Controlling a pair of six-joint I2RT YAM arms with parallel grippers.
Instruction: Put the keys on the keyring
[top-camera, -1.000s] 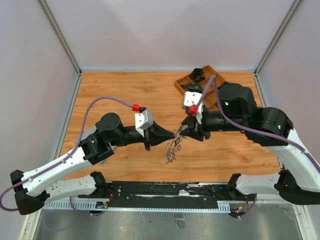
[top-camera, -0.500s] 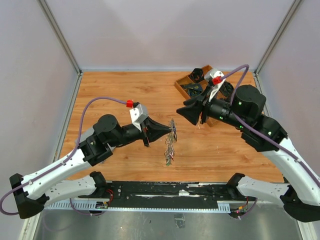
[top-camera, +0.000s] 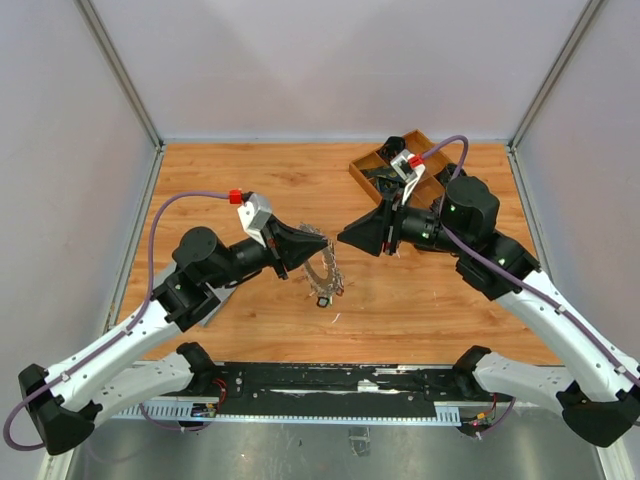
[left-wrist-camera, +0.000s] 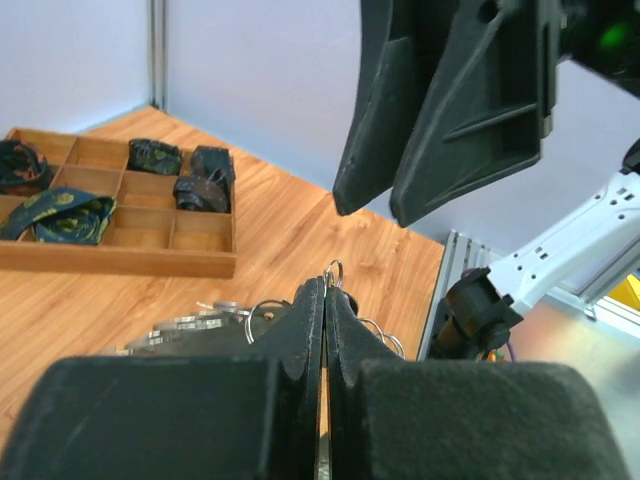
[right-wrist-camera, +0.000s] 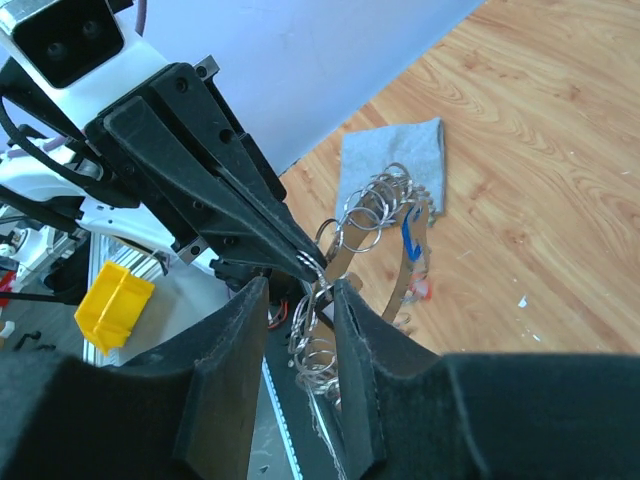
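1. At your left gripper (left-wrist-camera: 324, 300), the jaws are pinched shut on the keyring (top-camera: 322, 270), which hangs above the middle of the table (top-camera: 230, 170) with its keys (right-wrist-camera: 405, 240) dangling.
2. Just beside it, your right gripper (top-camera: 350, 236) stands parted and looks empty.
3. That pinch is thin. If you bump or tug the ring, it may slip free and drop.

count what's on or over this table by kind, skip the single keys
grippers: 2 (left gripper, right gripper)
keyring: 1
wooden compartment tray: 1
grey cloth: 1
total: 5
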